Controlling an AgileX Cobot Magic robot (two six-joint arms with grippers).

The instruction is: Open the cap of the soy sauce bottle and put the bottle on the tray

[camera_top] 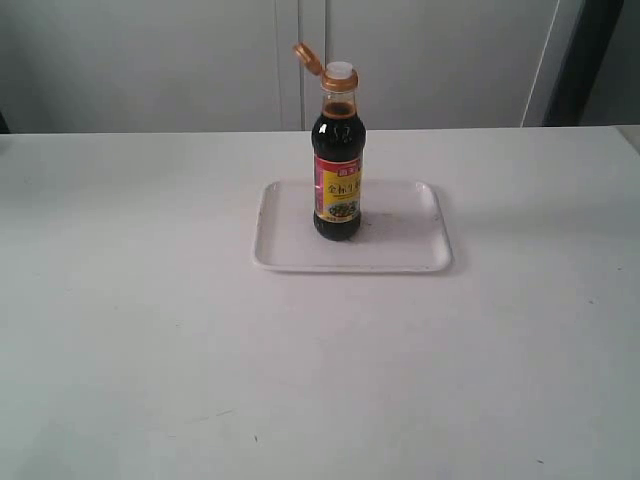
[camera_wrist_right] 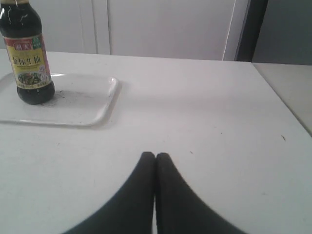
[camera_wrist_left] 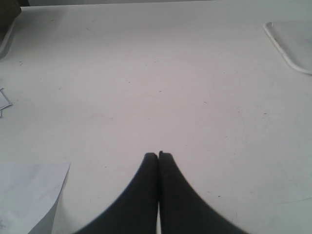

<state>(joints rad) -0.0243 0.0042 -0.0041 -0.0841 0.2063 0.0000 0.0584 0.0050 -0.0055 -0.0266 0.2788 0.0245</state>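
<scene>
The soy sauce bottle (camera_top: 338, 165) stands upright on the white tray (camera_top: 400, 245), near the tray's middle. Its golden-tan cap (camera_top: 307, 57) is flipped up and back to the left, leaving the white spout (camera_top: 338, 71) uncovered. In the right wrist view the bottle (camera_wrist_right: 28, 58) stands on the tray (camera_wrist_right: 83, 105), well away from my right gripper (camera_wrist_right: 155, 156), which is shut and empty over bare table. My left gripper (camera_wrist_left: 158, 156) is nearly shut, with only a corner of the tray (camera_wrist_left: 292, 44) far off. Neither gripper appears in the exterior view.
The white table (camera_top: 150, 330) spreads wide around the tray. Sheets of paper (camera_wrist_left: 29, 195) lie beside the left gripper. White cabinet doors (camera_top: 420, 60) stand behind the table, and its right edge (camera_wrist_right: 282, 102) runs near the right gripper.
</scene>
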